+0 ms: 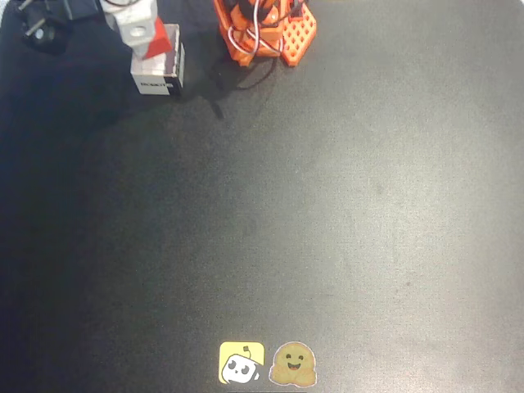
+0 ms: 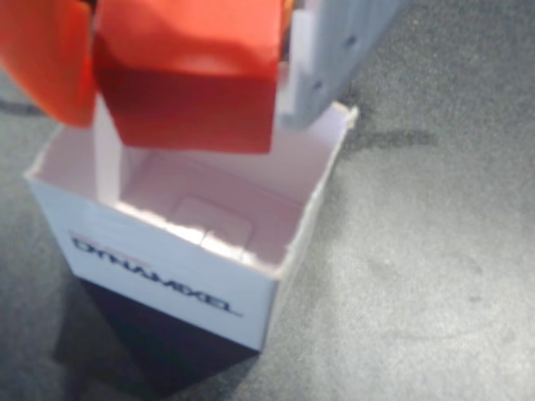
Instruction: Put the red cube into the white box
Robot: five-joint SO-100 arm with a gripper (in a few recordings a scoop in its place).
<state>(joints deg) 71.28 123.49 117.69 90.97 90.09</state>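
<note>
The red cube (image 2: 191, 75) hangs just above the opening of the white box (image 2: 167, 267), held between an orange finger (image 2: 42, 58) and a pale grey finger (image 2: 334, 58) of my gripper (image 2: 188, 67). The box interior looks empty and its dark label faces the wrist camera. In the overhead view the gripper (image 1: 146, 37) sits over the white box (image 1: 157, 80) at the top left, with the red cube (image 1: 157, 39) showing at the gripper's tip.
The orange arm base (image 1: 264, 29) stands at the top centre of the black mat (image 1: 286, 213). Two stickers (image 1: 266, 363) lie at the mat's bottom edge. A dark object (image 1: 41, 33) sits in the top left corner.
</note>
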